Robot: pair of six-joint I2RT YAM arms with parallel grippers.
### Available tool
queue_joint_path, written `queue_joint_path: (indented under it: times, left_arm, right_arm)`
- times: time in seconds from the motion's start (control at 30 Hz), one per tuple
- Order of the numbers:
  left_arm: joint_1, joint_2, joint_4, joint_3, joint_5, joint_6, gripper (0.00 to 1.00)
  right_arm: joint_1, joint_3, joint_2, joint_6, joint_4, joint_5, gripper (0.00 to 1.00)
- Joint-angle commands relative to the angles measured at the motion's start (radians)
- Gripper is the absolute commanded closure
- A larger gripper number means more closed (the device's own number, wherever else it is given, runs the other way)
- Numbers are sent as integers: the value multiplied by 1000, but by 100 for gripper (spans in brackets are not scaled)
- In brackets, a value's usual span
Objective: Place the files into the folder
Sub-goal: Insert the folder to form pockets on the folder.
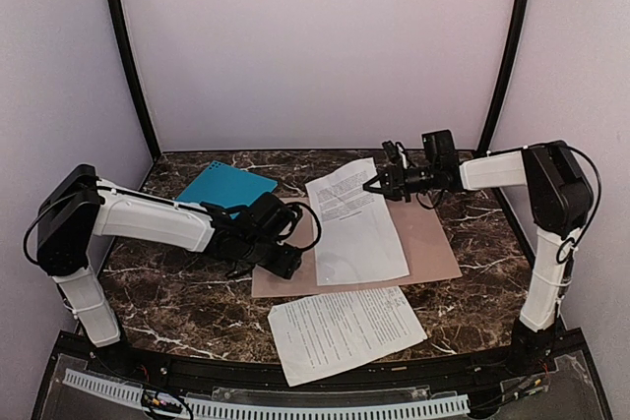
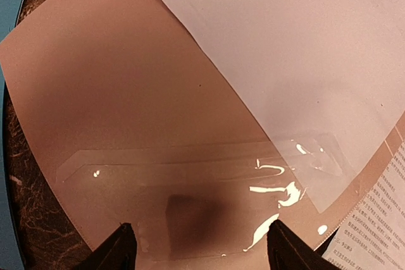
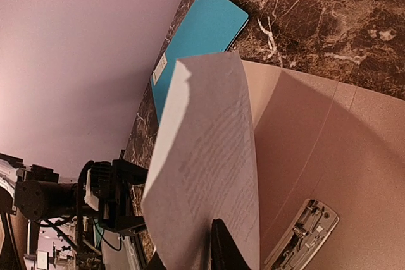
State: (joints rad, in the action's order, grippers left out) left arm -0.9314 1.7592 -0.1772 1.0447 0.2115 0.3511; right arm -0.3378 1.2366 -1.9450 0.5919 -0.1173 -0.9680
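**One sheet on the open folder, another in front of it**

The dark marble table (image 1: 472, 233) carries the tan folder (image 1: 433, 243), which lies open and flat in the middle, between the two arms. A printed sheet (image 1: 359, 233) lies slanted across the folder, its far end reaching past the folder's far edge onto the marble. A second sheet (image 1: 345, 327) lies on the table just in front of the folder, its far edge overlapping the folder's near edge. A teal folder (image 1: 221, 186) rests at the back left, apart from the tan one.

The left gripper (image 1: 287, 261) hangs over the folder's left near corner with its fingers spread and nothing between them. Below it a clear glossy film (image 2: 209, 169) lies on the card.

The right gripper (image 1: 377, 185) is at the slanted sheet's far right corner, which curls up off the folder. Both fingers show against the paper, their tips close together, but I cannot tell whether they pinch it. A small metal clip (image 3: 304, 232) sits on the folder beside it.
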Motion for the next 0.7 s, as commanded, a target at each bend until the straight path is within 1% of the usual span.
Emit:
queue_joint_path:
  times: [0.0,0.07,0.27,0.37,0.53,0.67]
  left_arm:
    - [-2,-54,-41,3,28,-10,29]
    - [-2,-56,-42,3,31,-12,29]
    - [-2,-64,-55,6,38,-15,29]
    - [-3,-71,-57,5,44,-16,29]
    - [-3,-72,-60,2,50,-17,29]
    - [-2,-73,-60,1,51,-15,29]
  right_arm:
    - [9,45,-26,-133,84,30,82]
    - [8,45,-32,-172,98,30,78]
    - [8,11,-33,-268,156,37,75]
    - [8,-15,-32,-296,169,37,75]
    - [8,-61,-22,-321,175,54,80]
    - [6,-92,-10,-328,169,66,81]
